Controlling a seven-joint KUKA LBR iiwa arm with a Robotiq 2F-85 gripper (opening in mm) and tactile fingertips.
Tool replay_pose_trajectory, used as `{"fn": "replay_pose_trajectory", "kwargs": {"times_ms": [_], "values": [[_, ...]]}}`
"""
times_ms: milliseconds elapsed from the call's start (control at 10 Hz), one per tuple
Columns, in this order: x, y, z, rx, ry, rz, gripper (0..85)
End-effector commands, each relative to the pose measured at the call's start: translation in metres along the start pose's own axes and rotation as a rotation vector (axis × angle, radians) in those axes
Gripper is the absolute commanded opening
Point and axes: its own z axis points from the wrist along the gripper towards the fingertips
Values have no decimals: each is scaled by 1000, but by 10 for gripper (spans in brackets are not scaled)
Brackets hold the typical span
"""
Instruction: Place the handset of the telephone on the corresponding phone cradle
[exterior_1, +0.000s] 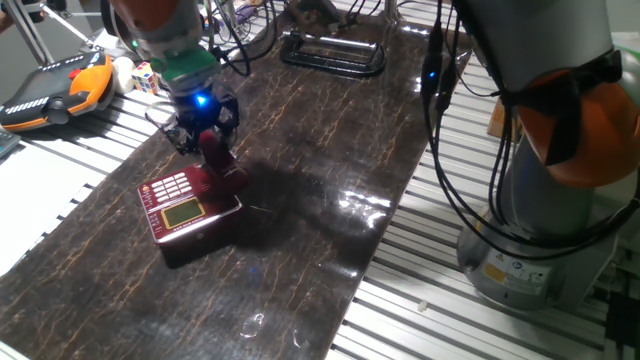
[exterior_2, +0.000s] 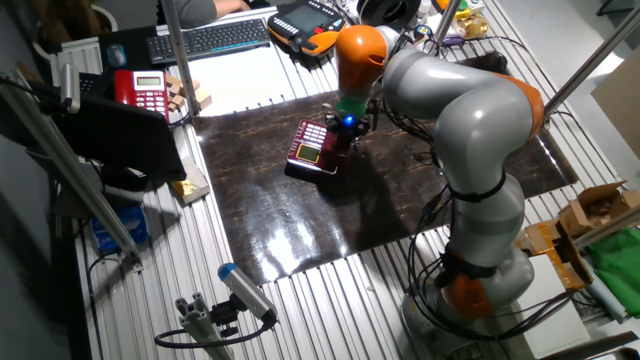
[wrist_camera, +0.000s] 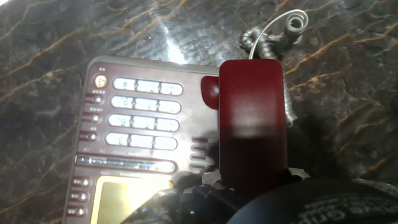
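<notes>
The arm reaches down over the far left part of the dark marbled mat (exterior_1: 300, 200), its gripper (exterior_1: 205, 135) pointing at the table with a blue light lit above the fingers. The fingers are clenched on the handset (wrist_camera: 254, 118), which stands tilted, its lower end over the right side of the telephone (exterior_1: 185, 205). In the hand view the handset hangs above the cradle (wrist_camera: 210, 93), beside the keypad; whether it touches the base cannot be told. The curly cord (wrist_camera: 273, 38) lies on the mat just beyond the phone. To the right of the phone the mat is open. The mat lies on a ribbed metal table (exterior_1: 440, 280). An orange-black device (exterior_1: 60, 88) sits at the far left edge.
</notes>
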Motion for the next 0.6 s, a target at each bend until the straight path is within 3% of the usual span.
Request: {"fn": "replay_pose_trajectory", "kwargs": {"times_ms": [0,500], "values": [[-1,1,2,-2,-1,-4,493],[-3,1,5,-5,14,-10,497]]}}
